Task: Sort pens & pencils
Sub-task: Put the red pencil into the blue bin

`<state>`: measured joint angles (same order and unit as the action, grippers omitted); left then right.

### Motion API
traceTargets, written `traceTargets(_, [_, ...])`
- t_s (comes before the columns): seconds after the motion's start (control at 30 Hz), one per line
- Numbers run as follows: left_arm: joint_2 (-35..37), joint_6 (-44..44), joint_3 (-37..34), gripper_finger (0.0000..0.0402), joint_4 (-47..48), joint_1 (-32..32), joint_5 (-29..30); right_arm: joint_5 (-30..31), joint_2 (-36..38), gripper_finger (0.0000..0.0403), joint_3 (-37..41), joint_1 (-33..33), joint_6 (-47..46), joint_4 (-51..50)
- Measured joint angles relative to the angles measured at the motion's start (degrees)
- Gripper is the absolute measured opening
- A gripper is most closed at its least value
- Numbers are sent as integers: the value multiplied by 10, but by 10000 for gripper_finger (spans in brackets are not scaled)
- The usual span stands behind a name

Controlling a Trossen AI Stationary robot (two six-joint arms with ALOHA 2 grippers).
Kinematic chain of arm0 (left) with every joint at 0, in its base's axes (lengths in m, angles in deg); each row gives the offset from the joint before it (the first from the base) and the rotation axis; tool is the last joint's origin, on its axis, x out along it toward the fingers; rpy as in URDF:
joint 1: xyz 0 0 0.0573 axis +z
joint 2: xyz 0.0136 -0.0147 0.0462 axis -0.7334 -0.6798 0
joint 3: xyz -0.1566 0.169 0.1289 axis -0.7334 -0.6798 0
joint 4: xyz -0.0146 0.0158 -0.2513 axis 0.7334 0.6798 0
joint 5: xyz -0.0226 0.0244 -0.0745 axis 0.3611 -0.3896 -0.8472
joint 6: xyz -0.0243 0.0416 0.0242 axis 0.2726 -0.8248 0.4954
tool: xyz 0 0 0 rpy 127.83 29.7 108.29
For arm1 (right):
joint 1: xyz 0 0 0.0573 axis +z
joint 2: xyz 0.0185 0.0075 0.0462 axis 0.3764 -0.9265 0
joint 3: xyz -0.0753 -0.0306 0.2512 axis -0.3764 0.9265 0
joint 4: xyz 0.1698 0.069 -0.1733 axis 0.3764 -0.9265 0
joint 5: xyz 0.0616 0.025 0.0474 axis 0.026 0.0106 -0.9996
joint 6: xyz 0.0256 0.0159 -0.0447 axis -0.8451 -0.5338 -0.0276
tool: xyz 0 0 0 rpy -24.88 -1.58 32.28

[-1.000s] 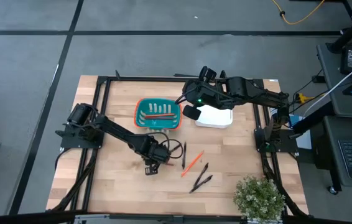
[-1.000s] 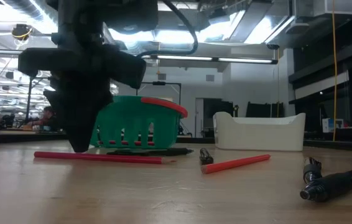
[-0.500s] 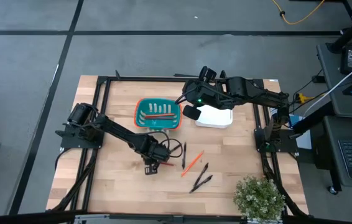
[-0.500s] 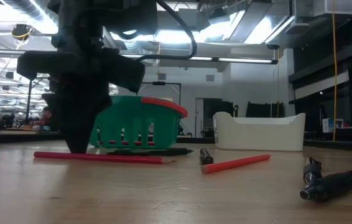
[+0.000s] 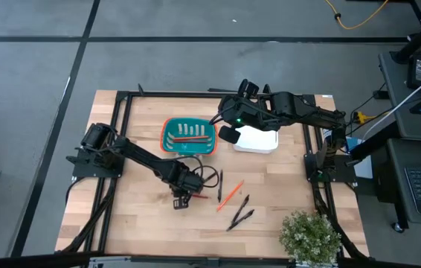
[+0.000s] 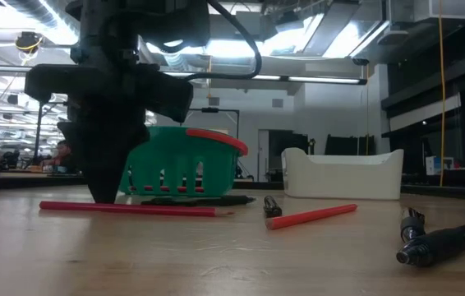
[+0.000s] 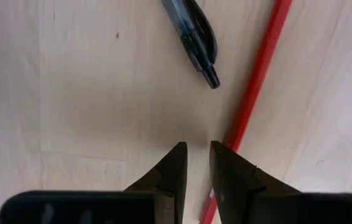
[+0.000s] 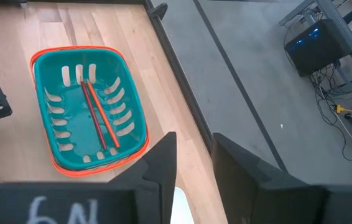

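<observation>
From above, finding the left pincer (image 5: 184, 195) pressing low onto the pale wooden desk (image 5: 136, 216), close to a thin red-orange pencil (image 5: 199, 196), and leaving a second such pencil (image 5: 230, 193) and several short black pens (image 5: 240, 205) lying loose nearby. Holding the right pincer (image 5: 227, 134) waiting between the teal slotted plastic basket with an orange rim (image 5: 167, 138) and the white rectangular bin (image 5: 259, 140). At desk level, catching the left pincer (image 6: 101, 193) touching down at the near pencil (image 6: 126, 208), now lying a little further along the desk than half a second ago, apparently nudged rather than gripped. Through the left wrist, showing that pincer (image 7: 198, 155) standing slightly apart with only bare wood between the tips, the pencil (image 7: 260, 68) passing just outside one finger and a black pen (image 7: 191, 31) resting ahead. Through the right wrist, showing the right pincer (image 8: 194, 155) parted and empty above the basket (image 8: 33, 68), already keeping two pencils (image 8: 95, 109). Probably needing to realign before closing, with no grasp made yet.
</observation>
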<state>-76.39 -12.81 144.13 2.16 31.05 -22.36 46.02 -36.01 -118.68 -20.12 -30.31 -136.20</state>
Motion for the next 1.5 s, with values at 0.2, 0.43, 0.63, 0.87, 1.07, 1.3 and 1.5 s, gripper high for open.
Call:
traceTargets(0.2, [9,0,0,63,8,0,-1,0,0,102,0,0,-1,0])
traceTargets(0.43, [39,23,0,63,10,-7,-1,0,0,102,0,0,-2,0])
traceTargets(0.63, [41,39,0,63,-8,-31,-3,0,0,102,0,0,-2,1])
traceTargets(0.87, [41,43,0,63,-16,-38,0,0,0,102,0,0,-7,1])
traceTargets(1.07, [36,43,0,63,-28,-36,0,0,0,102,0,0,-11,1])
traceTargets(1.3, [22,38,0,63,-33,-36,0,-3,0,102,0,0,-7,1])
traceTargets(1.5, [2,32,0,63,-38,-36,0,-5,0,102,0,0,-11,0])
